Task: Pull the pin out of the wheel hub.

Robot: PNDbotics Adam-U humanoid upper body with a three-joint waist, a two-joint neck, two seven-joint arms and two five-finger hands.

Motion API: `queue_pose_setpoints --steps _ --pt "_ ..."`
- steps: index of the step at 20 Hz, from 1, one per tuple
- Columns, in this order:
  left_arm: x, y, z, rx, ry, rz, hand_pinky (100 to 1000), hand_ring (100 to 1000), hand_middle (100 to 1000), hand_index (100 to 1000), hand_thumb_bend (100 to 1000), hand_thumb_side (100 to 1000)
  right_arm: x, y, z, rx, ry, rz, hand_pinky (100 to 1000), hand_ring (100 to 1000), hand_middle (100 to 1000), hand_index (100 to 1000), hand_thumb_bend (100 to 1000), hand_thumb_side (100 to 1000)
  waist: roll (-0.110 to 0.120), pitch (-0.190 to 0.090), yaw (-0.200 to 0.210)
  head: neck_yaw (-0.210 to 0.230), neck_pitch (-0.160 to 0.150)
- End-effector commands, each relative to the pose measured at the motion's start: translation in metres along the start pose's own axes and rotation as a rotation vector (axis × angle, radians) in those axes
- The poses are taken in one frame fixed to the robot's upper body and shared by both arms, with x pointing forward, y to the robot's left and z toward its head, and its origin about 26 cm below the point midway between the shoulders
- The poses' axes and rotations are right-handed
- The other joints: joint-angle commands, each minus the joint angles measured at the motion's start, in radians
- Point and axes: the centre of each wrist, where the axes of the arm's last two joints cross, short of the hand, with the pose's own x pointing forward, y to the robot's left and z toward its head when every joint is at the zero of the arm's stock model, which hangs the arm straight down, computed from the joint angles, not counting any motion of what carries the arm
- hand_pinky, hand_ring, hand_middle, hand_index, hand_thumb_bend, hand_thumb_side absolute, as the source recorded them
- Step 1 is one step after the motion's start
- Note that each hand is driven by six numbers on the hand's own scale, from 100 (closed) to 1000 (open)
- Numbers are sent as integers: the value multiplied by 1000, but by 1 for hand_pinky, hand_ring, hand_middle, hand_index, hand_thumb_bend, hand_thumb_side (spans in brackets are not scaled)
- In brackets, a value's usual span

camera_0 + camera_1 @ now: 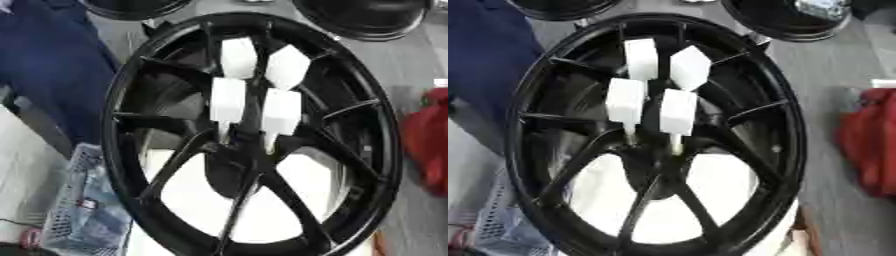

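Observation:
A large black spoked wheel (pixel 122 150) stands tilted and fills most of both views. Its hub (pixel 229 167) sits a little below the middle, where the spokes meet. Several pins with white block-shaped heads stick out around the hub. Two lower ones (pixel 227 100) (pixel 281 111) show thin pale stems running down into the hub. Two upper ones (pixel 238 57) (pixel 287 66) stand just behind them, their stems hidden. Neither of my hands shows in either view.
Dark blue cloth (pixel 44 65) hangs at the left. A pale mesh basket (pixel 83 210) sits at the lower left, a red thing (pixel 429 140) at the right. Two more black wheels (pixel 367 17) (pixel 136 7) lie at the top. A white surface (pixel 197 200) shows through the spokes.

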Motion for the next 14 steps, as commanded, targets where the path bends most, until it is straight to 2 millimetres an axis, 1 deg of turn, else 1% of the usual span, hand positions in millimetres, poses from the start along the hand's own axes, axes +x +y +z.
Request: queue_pose_setpoints --steps 1,5,14 --pt "9 1 -2 -7 -35 -17 820 705 755 888 268 858 4 -6 5 -16 3 40 883 836 791 827 100 447 8 -16 2 -3 10" --pt "9 1 -3 -10 -47 -22 820 704 755 888 266 859 4 -6 4 -25 0 53 881 838 794 824 100 423 9 -6 6 -1 16" --pt "8 0 -3 -14 -46 -25 820 703 754 888 267 863 8 -3 -3 26 -10 176 875 854 807 827 100 357 3 5 14 -8 11"
